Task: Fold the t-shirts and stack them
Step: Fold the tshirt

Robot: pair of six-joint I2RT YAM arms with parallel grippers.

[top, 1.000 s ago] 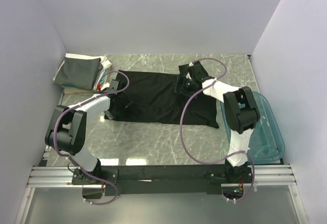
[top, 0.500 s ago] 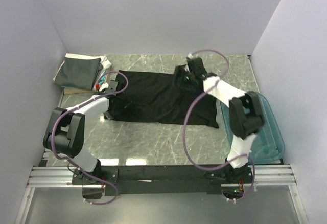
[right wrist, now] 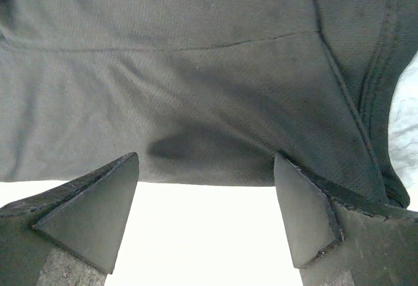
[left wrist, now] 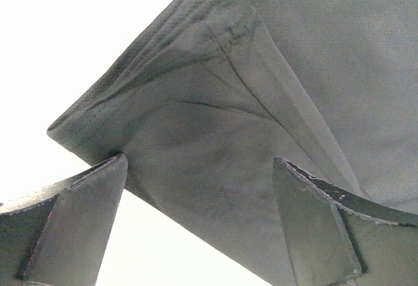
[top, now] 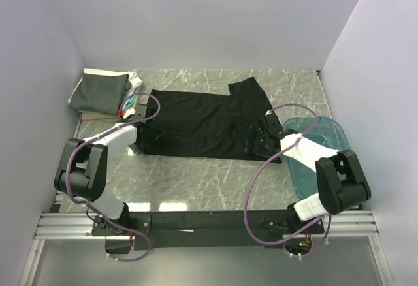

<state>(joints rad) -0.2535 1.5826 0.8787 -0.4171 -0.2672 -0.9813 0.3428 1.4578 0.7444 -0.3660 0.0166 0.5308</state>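
A plain black t-shirt (top: 196, 123) lies spread flat across the middle of the table, one sleeve (top: 245, 91) laid out toward the back. My left gripper (top: 144, 119) is open over the shirt's left edge; in the left wrist view (left wrist: 199, 162) the black cloth (left wrist: 294, 70) runs under and between the fingers. My right gripper (top: 256, 141) is open at the shirt's near right corner; in the right wrist view (right wrist: 206, 162) the cloth's hem (right wrist: 196, 57) lies just beyond the fingertips. A stack of folded shirts with a dark grey one (top: 101, 89) on top sits at the back left.
A translucent teal plastic tub (top: 333, 168) stands at the right, just behind my right arm. White and teal cloth (top: 134, 100) shows at the stack's right side, close to my left gripper. Walls close the table on three sides.
My right gripper has left the far sleeve, which now lies flat at the back, and moved toward me to the shirt's near right corner. The left arm has hardly moved.
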